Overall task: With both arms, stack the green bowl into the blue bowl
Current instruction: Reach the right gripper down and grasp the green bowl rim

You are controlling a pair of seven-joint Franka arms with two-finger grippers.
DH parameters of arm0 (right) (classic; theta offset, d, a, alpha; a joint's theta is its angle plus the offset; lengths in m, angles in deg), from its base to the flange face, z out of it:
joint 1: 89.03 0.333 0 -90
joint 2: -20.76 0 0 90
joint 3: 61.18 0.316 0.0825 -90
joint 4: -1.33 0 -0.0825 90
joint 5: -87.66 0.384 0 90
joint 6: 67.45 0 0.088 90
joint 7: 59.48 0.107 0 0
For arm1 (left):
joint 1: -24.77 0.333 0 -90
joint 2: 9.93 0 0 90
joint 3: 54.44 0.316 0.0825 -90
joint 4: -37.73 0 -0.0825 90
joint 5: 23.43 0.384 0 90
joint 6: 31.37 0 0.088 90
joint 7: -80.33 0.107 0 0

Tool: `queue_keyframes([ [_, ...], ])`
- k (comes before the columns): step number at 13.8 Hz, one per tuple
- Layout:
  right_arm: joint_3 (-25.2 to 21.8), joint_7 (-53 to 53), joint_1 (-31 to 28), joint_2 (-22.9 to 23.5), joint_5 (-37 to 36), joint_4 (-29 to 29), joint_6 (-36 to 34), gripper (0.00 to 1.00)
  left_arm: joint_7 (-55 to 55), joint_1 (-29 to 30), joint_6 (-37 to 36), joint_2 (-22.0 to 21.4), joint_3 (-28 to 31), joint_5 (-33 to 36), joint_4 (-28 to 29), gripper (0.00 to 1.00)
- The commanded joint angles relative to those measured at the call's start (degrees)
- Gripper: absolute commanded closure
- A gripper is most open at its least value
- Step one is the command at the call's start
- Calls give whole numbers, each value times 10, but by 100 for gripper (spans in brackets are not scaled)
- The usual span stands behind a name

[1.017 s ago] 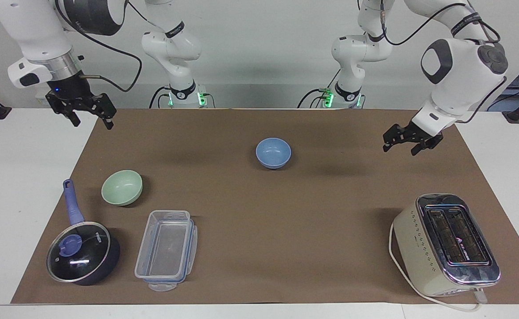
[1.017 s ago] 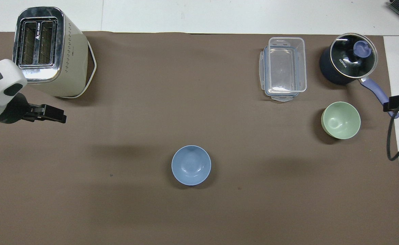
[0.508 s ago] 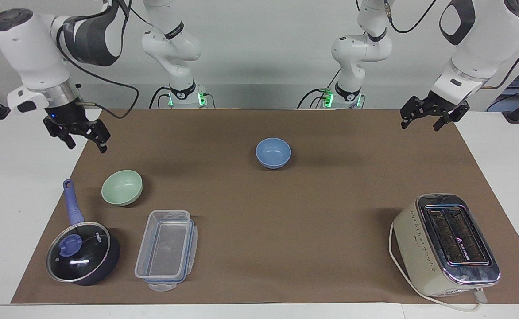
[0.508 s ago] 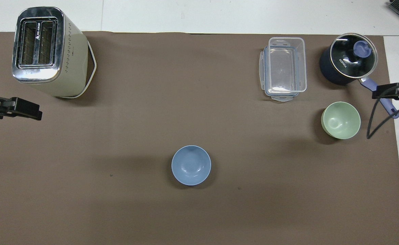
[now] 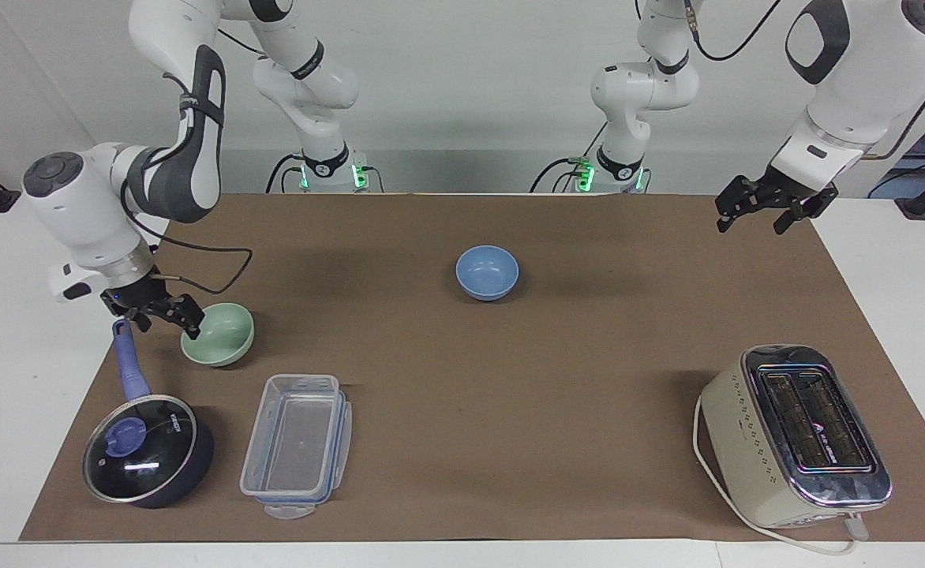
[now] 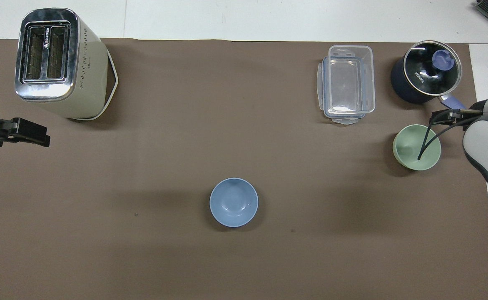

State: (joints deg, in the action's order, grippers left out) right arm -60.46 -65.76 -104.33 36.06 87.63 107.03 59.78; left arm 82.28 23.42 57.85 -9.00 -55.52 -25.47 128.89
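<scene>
Down at the right arm's end of the table, we see the right gripper (image 5: 156, 314) beside the green bowl (image 5: 219, 336), its fingers (image 5: 189, 314) spread apart. Whether either finger touches the bowl's rim we cannot tell. Nothing is held between the fingers. From above, the right gripper (image 6: 450, 117) shows only partly, over the edge of the green bowl (image 6: 410, 152), with a black cable looping across the bowl.

Moving outward, the dark pot (image 5: 149, 451) with a glass lid and blue handle stands farther from the robots than the bowl, its handle pointing toward the gripper. Beside the pot sits a clear plastic container (image 5: 298, 446).

The blue bowl (image 5: 487, 272) stands upright near the middle of the brown mat (image 5: 526, 379), well apart from the green bowl and nearer to the robots than it.

At the other end, the left gripper (image 5: 770, 207) hangs in the air over the mat's side, its fingers open and holding nothing. A cream toaster (image 5: 795, 435) stands at that end, farther from the robots than the blue bowl.
</scene>
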Motion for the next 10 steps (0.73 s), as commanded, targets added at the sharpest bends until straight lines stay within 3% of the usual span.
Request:
queue_keyframes([
  [1,5,-57,-33,10,4,29,28,0,-8,0,-9,0,-1,12,-2,0],
  [4,6,-101,-44,19,12,52,28,0,-8,0,-9,0,-1,12,-3,0],
  [6,6,-104,-43,17,12,57,23,5,-8,-1,-9,0,-1,12,-3,0],
  [8,7,-121,-43,12,12,68,23,15,-8,0,-9,0,-1,12,-3,0],
  [10,7,-138,-42,11,12,70,21,35,-8,0,-9,0,-1,12,-3,0],
])
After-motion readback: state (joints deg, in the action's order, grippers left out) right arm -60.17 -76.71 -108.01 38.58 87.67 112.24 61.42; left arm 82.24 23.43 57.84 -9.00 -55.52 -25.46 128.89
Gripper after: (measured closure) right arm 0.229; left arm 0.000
